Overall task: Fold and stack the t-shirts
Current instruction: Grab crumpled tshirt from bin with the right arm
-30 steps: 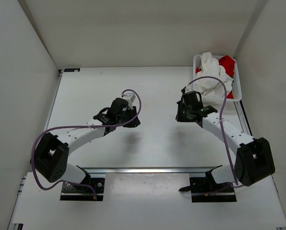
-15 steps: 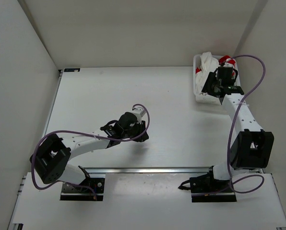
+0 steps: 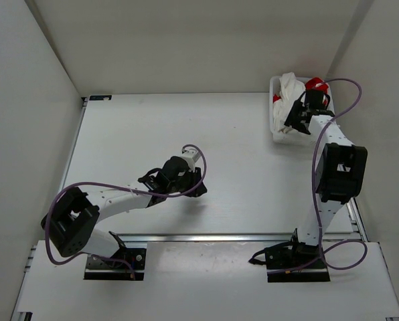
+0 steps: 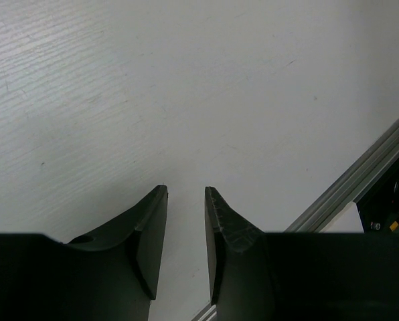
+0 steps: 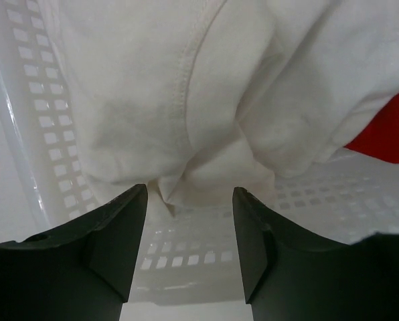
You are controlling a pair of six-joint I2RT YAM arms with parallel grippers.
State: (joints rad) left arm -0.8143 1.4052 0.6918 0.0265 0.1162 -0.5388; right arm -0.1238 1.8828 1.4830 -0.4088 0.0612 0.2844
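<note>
The white shirt (image 5: pixel 206 87) lies heaped in the basket (image 5: pixel 206 257) at the table (image 3: pixel 152 127)'s far right corner, just ahead of my right gripper (image 5: pixel 189 221), half open, seemingly touching nothing; left gripper (image 4: pixel 186 221) narrow, empty

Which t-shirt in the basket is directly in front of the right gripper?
The white t-shirt: its bunched folds sit just ahead of the open right gripper, while the red t-shirt shows only at the right edge.
</note>
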